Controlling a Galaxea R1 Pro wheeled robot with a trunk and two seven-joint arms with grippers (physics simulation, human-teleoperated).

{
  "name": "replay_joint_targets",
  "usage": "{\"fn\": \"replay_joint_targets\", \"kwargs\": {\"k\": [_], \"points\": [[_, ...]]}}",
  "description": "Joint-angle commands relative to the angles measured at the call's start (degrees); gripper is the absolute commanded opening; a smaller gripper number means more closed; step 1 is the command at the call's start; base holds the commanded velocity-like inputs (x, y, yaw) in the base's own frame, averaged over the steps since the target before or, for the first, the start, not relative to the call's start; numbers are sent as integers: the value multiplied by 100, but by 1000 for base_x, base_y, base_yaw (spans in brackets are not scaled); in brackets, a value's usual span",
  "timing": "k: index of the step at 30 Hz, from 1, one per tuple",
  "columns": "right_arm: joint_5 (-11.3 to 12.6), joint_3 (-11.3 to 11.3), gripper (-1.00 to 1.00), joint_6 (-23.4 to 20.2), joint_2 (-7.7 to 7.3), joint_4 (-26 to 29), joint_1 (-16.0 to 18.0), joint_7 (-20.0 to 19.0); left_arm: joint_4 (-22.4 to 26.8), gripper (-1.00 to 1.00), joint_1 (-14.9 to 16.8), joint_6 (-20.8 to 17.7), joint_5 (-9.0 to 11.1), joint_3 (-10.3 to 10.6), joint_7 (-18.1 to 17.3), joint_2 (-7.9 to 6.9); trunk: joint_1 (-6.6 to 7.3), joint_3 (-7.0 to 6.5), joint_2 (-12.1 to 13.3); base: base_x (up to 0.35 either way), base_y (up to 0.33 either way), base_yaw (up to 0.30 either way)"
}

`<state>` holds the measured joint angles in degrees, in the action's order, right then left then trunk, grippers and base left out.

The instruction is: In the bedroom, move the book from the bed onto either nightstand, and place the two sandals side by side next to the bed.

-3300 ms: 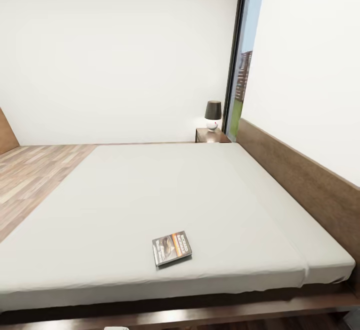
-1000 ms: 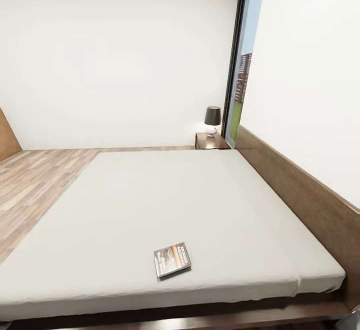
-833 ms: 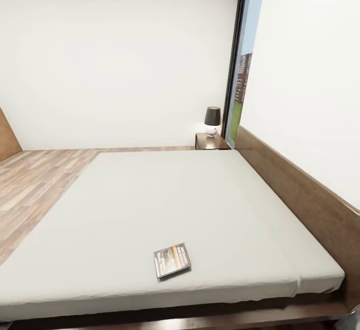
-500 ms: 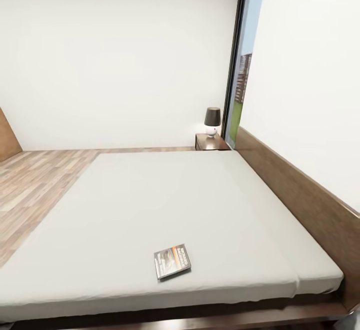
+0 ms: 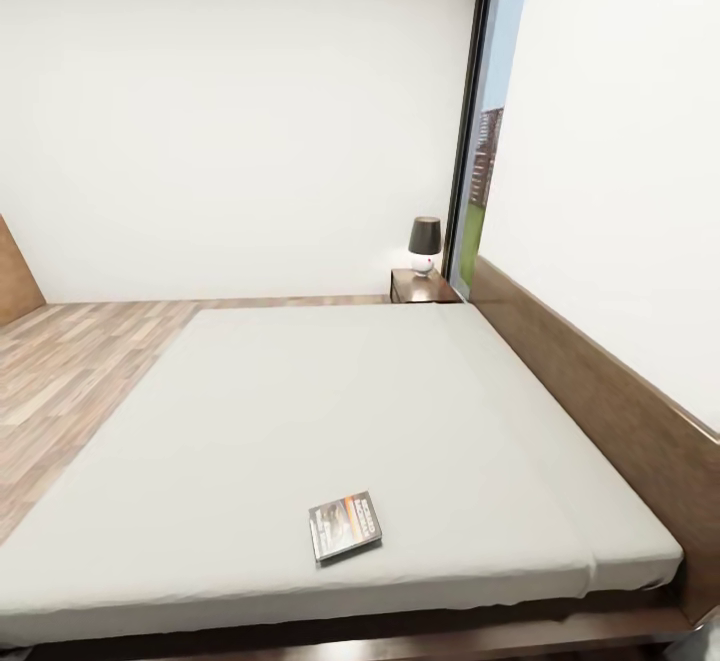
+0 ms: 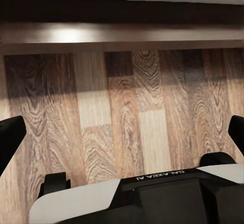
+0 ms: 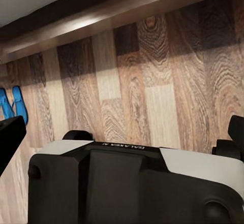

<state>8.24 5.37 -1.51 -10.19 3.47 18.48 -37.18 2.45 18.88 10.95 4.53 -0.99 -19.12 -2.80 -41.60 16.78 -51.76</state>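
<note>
While we face the large low bed [image 5: 300,411] with its dark brown wooden frame and pale grey-beige mattress, the thin black paperback book [image 5: 344,525] with an orange band lies flat on the mattress at the lower centre of the head frame, near the close edge. At the upper right of the mattress stands a small dark-brown wooden nightstand [image 5: 424,285] carrying a dark-shaded lamp [image 5: 425,243], beside a tall black-framed window [image 5: 480,131]. Both our wrist views look down on the wood-plank floor [image 6: 127,117]. Our left claw [image 6: 124,145] and right claw [image 7: 124,135] are both spread wide. Two bright-blue flip-flop sandals [image 7: 12,103] lie side by side on the floor at the left edge of the right wrist frame.
</note>
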Motion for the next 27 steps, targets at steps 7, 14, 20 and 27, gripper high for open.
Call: {"fn": "replay_joint_targets", "kwargs": {"k": [7, 14, 20, 27], "points": [[1, 43, 100, -16, -1, -4, 4, -26, -8, 100, 4, 3, 46, -6, -35, -1, 154, -119, 277, 0, 0, 0], [2, 43, 100, -16, -1, -4, 6, -26, -8, 100, 5, 3, 46, -6, -32, -1, 308, -245, 558, 0, 0, 0], [2, 43, 100, -16, -1, -4, 6, -26, -8, 100, 5, 3, 46, -6, -33, -1, 439, -353, 799, 0, 0, 0], [2, 43, 100, -16, -1, -4, 6, -26, -8, 100, 3, 3, 47, -6, -35, -1, 593, -478, 1080, 0, 0, 0]]}}
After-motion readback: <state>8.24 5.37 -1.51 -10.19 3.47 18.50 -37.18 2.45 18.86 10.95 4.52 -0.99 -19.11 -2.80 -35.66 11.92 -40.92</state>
